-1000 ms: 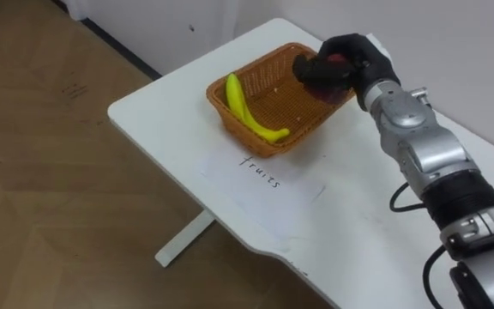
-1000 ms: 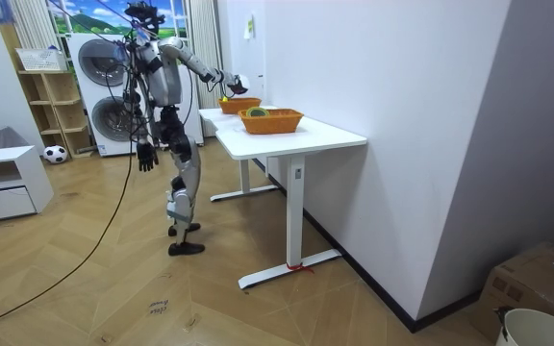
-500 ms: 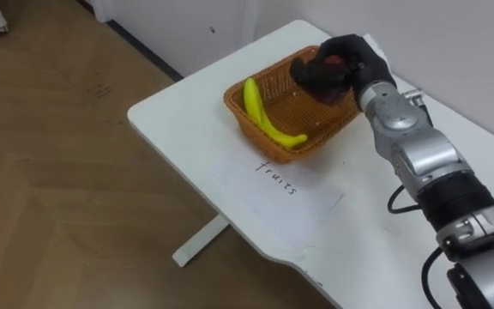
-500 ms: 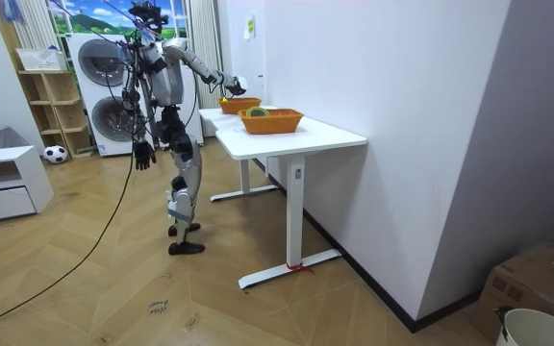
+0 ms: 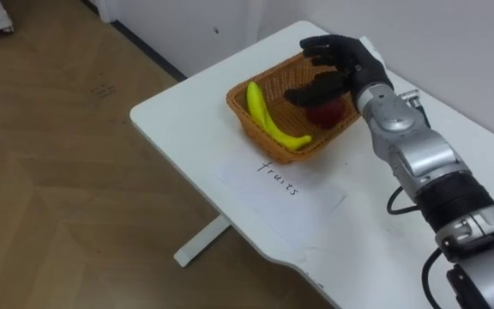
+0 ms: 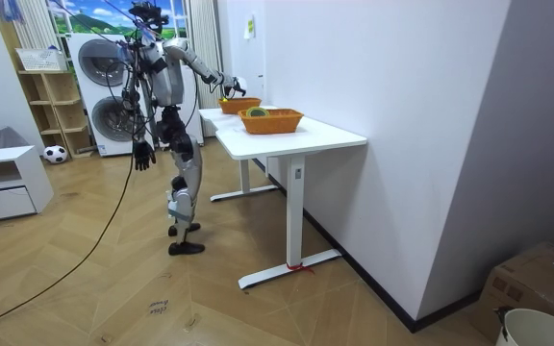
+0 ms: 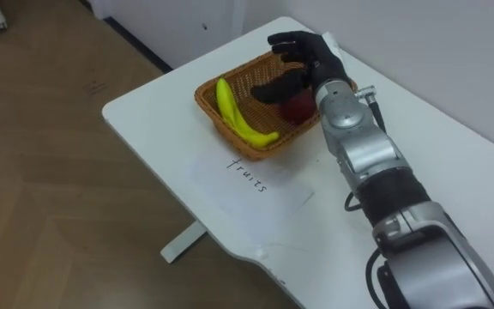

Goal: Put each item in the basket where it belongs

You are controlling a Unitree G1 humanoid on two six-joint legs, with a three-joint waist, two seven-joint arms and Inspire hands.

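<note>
An orange wicker basket (image 5: 235, 101) stands at the far end of the white table (image 5: 178, 120). Inside it lie a yellow banana (image 5: 264, 116) and a red apple (image 5: 326, 112). My right hand (image 5: 343, 63) hovers just above the apple, open, fingers spread and holding nothing. A sheet of paper (image 5: 303, 193) marked as the fruit label lies in front of the basket. In the room view I stand at the table's far end, and my left hand (image 6: 142, 154) hangs at my side with relaxed fingers.
A second orange basket (image 6: 271, 121) with items in it stands nearer the room camera on the same table. The table edge and wooden floor (image 5: 67, 197) lie to my left, a white wall (image 5: 453, 43) behind the table.
My right hand, shut on the red apple over the basket, has opened, and the apple now rests in the basket. The camera shifted slightly.
</note>
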